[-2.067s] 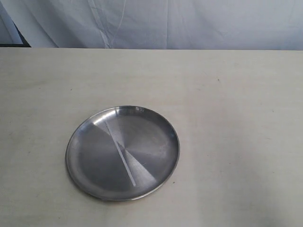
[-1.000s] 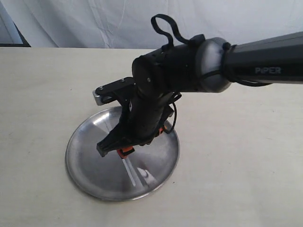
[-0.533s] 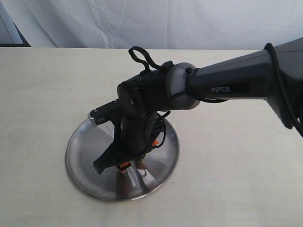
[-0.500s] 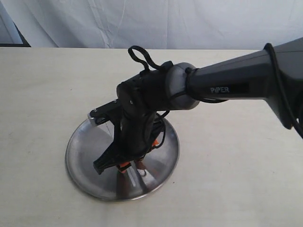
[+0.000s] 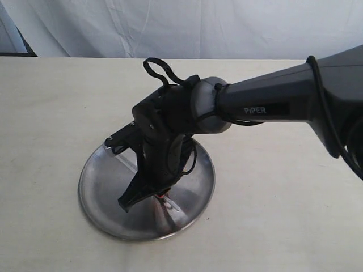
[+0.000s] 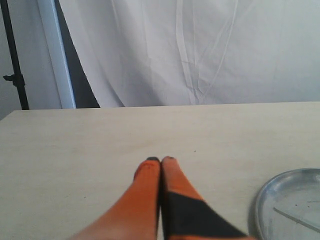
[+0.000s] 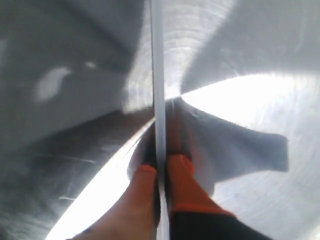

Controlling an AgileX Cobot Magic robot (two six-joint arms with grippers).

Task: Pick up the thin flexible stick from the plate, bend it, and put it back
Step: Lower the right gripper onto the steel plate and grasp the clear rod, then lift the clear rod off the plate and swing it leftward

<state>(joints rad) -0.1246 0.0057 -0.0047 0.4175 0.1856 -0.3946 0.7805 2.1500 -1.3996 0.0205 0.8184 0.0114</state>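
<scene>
Beige tabletop (image 5: 45, 113) before white drapes (image 5: 227, 28) bears the plate (image 5: 105, 187), right claw (image 7: 160, 165) clamped on the stick (image 7: 157, 60), left claw (image 6: 160, 160) together.

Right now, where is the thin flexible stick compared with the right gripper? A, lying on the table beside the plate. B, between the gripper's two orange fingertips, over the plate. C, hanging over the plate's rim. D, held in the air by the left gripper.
B: the right wrist view shows the thin flexible stick running between the right gripper's two orange fingertips, closed on it from both sides over the plate.
</scene>
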